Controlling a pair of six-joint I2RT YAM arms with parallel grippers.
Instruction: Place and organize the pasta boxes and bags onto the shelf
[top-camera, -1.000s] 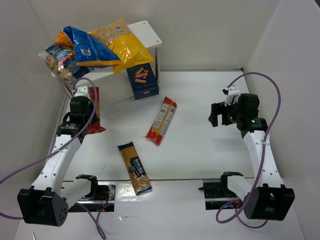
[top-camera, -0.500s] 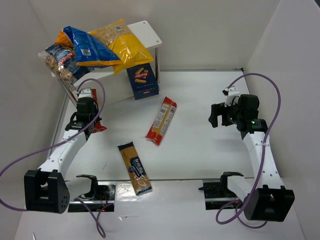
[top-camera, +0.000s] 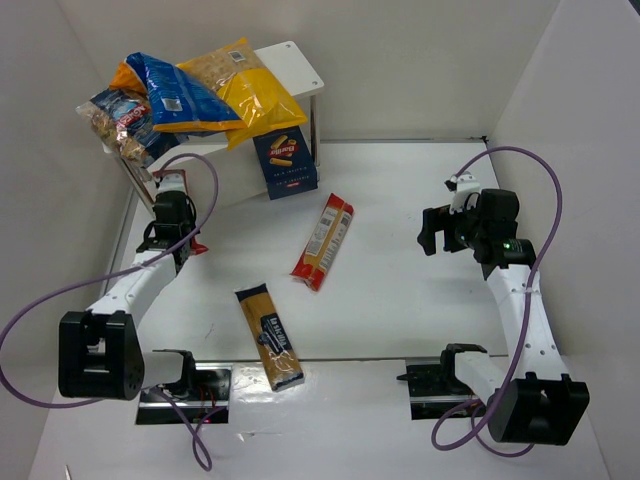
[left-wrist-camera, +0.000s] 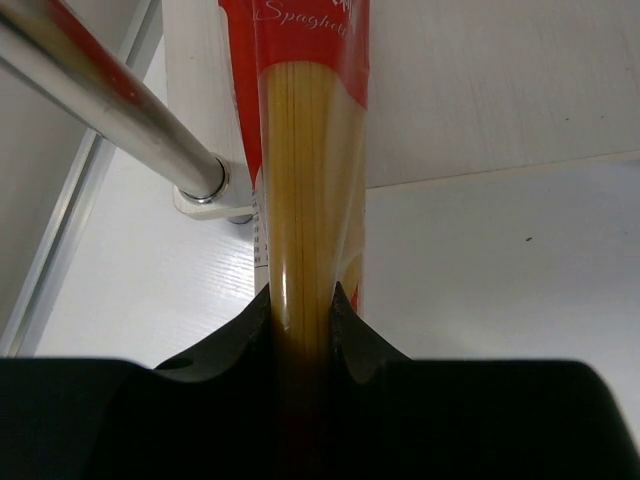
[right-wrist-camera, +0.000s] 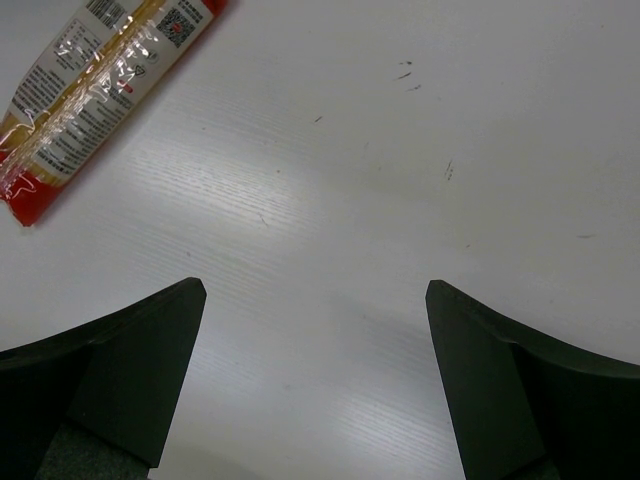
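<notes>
By shelf leg (left-wrist-camera: 120, 125), left end effector (left-wrist-camera: 302, 318) clamps spaghetti box (left-wrist-camera: 310, 150); right end effector (right-wrist-camera: 315, 290) wide.

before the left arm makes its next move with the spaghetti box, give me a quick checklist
1. Grip: left gripper has both fingers pressed on the held spaghetti box. Ok.
2. Clearance: the metal shelf leg runs close beside the box on its left; contact unclear. Cannot tell.
3. Room on top: the bags cover the left of the shelf; its right end is bare. Ok.
4. Right gripper: open, empty, over bare table, far from the shelf. Ok.
5. Second spaghetti box: lies flat mid-table, apart from both arms. Ok.
</notes>
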